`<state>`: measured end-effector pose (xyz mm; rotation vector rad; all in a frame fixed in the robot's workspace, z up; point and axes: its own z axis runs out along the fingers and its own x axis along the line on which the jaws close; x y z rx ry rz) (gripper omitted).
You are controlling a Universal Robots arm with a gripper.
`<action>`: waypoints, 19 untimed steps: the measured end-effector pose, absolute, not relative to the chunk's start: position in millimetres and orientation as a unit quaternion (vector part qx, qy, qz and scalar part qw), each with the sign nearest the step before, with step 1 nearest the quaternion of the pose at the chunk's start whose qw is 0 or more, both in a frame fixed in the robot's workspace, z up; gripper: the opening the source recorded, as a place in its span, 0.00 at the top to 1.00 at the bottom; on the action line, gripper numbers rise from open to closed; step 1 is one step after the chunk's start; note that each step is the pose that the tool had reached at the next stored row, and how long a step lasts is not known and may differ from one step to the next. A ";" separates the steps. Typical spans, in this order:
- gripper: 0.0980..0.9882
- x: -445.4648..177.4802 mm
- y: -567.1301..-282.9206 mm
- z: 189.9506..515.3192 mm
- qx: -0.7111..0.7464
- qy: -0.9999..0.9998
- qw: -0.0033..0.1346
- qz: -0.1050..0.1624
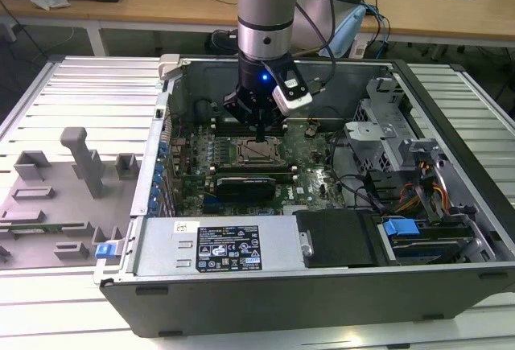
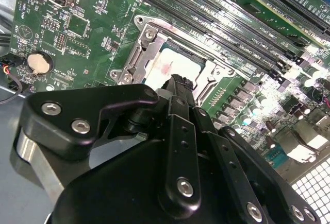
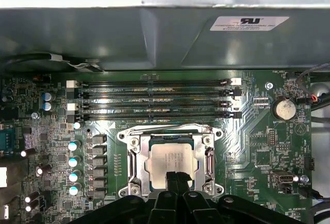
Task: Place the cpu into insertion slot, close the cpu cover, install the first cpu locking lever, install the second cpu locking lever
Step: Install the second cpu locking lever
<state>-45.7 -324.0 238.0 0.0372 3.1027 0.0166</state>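
From my end: arm is down inside the open PC case (image 1: 451, 286), gripper (image 1: 260, 135) hanging right over the insertion slot (image 1: 258, 154) on the green motherboard (image 1: 318, 175)

In the first wrist view the cpu (image 3: 174, 162) sits flat in the slot, silvery top facing up, framed by the cpu cover (image 3: 135, 154), which lies down around it. The two fingertips (image 3: 172, 178) are pressed together, no gap between them, tips over the cpu's near edge. Nothing is pinched between them. I can't tell if they actually touch the chip or hover just above it

Second wrist view agrees: black fingers (image 2: 178, 87) narrow to a point at the edge of the cpu (image 2: 172, 64), metal frame (image 2: 135, 62) around it. I see a faint reddish smear on the chip top

I can't make out the locking levers well enough to say latched or not

Memory slots (image 3: 154, 99) run beside the socket, between it and the case wall. Coin cell (image 3: 283, 108) is off to one side, well apart from the socket. In the exterior view the long black expansion card (image 1: 245, 183) lies just beside the socket, toward the power supply (image 1: 217, 245). Grey fixture tray (image 1: 48, 197) sits outside the case on the exterior view's left
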 end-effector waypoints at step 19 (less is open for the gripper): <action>0.99 -46.4 -337.1 244.3 0.012 1.000 0.019 0.004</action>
